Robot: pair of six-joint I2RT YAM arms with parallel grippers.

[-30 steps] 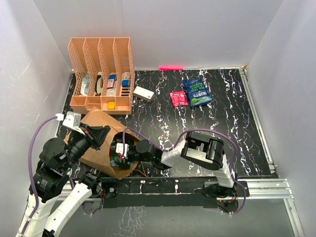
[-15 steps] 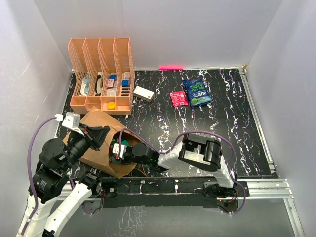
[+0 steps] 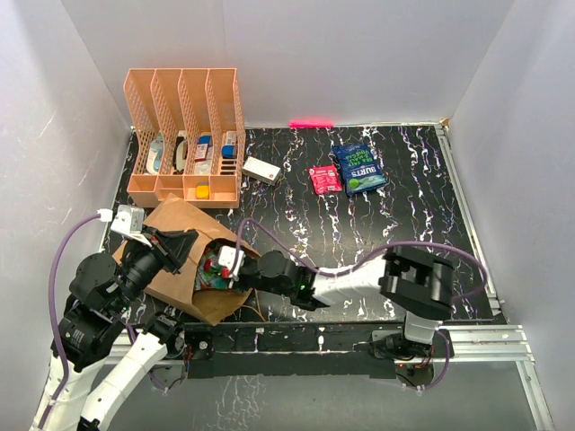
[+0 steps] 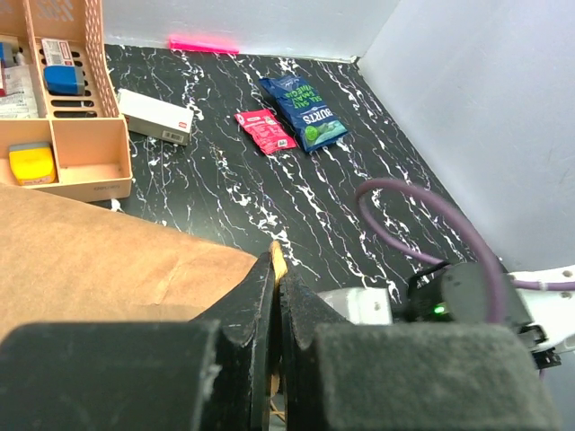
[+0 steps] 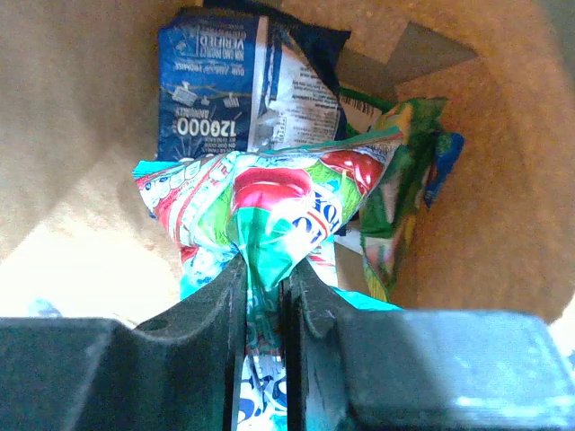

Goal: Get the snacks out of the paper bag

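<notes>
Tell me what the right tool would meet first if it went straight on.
The right tool is shut on the teal-and-red packet; straight past it, probably the dark blue chip bag, depth unclear.

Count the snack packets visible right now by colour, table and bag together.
Dark blue glossy chip bags: 2 (one on the black marbled table, one in the brown kraft paper bag)
Small pink-red packet: 1
Teal-and-red glossy packet: 1
Green-yellow glossy bag: 1
Total: 5 visible; more may be hidden in the bag.
</notes>
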